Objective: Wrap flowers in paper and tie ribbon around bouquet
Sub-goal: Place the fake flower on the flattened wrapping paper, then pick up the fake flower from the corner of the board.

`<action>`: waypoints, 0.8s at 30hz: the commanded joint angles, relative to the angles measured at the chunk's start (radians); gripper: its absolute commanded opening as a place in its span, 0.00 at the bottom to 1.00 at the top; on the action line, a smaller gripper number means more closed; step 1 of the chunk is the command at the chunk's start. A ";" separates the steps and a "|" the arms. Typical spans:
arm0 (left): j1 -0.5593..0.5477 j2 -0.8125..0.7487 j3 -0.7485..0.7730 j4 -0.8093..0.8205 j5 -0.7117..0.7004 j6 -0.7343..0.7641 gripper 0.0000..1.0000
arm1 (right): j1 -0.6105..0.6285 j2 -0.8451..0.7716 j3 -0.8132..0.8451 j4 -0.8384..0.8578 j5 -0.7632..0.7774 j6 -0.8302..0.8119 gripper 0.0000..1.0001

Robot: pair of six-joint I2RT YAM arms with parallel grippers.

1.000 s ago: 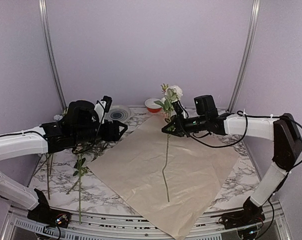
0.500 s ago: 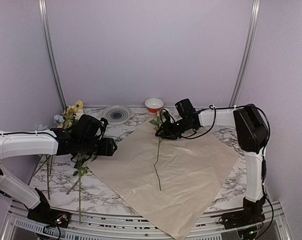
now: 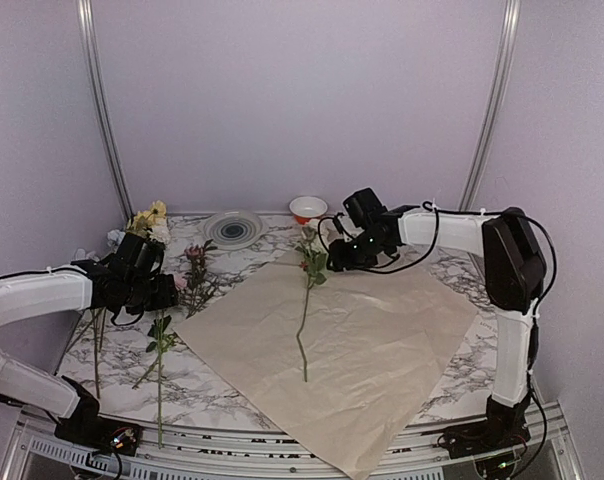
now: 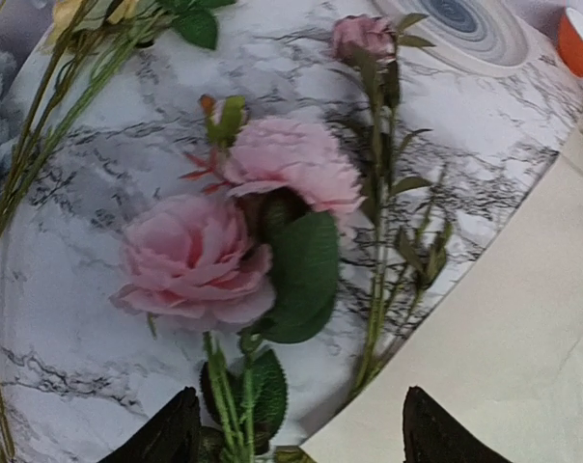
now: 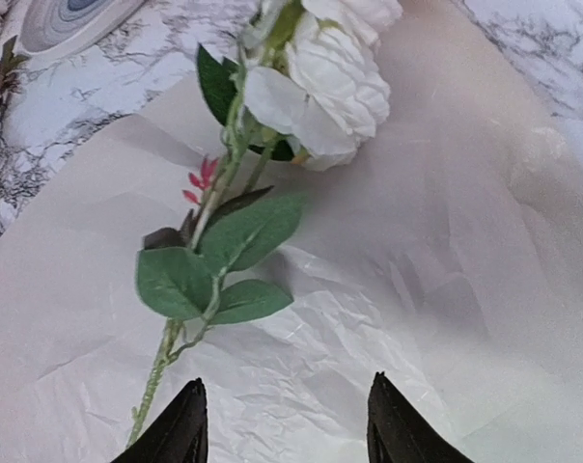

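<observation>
Marbled bench (image 3: 467,365), top view: thin, crinkled paper (image 3: 382,340) centred, one white-bloomed stem (image 3: 303,320) lying across it; the remaining flowers (image 3: 160,335) at nine o'clock.

Left wrist: left pincer (image 4: 299,439) wide over soft pink blooms (image 4: 195,256); tangled wiry stems could drag together.

Right wrist: right pincer (image 5: 287,429) apart, empty; it may snag the paper.

left gripper (image 4: 301,436): jaws apart, held low | right gripper (image 5: 287,422): jaws apart, arm stretched forward

No legible txt (0 anywhere).
</observation>
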State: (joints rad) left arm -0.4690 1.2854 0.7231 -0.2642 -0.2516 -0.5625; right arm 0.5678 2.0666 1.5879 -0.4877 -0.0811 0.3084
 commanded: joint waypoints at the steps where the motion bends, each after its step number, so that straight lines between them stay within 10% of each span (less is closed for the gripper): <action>1: 0.054 -0.024 -0.087 -0.019 -0.061 -0.068 0.73 | 0.071 -0.121 -0.025 -0.015 0.086 -0.066 0.54; 7: 0.114 0.067 -0.145 0.067 0.054 -0.078 0.71 | 0.112 -0.167 -0.061 -0.014 0.060 -0.081 0.54; 15: 0.127 0.169 -0.141 0.130 0.108 -0.053 0.41 | 0.116 -0.182 -0.109 -0.028 0.081 -0.081 0.54; 19: 0.131 0.186 -0.136 0.133 0.123 -0.048 0.00 | 0.116 -0.193 -0.121 -0.023 0.082 -0.076 0.54; 24: 0.133 0.020 -0.131 0.142 0.031 -0.082 0.00 | 0.119 -0.226 -0.132 -0.008 0.050 -0.069 0.54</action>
State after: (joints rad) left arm -0.3401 1.4330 0.5888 -0.1234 -0.1677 -0.6254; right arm 0.6853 1.9049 1.4593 -0.5095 -0.0174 0.2344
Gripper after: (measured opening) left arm 0.029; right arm 0.541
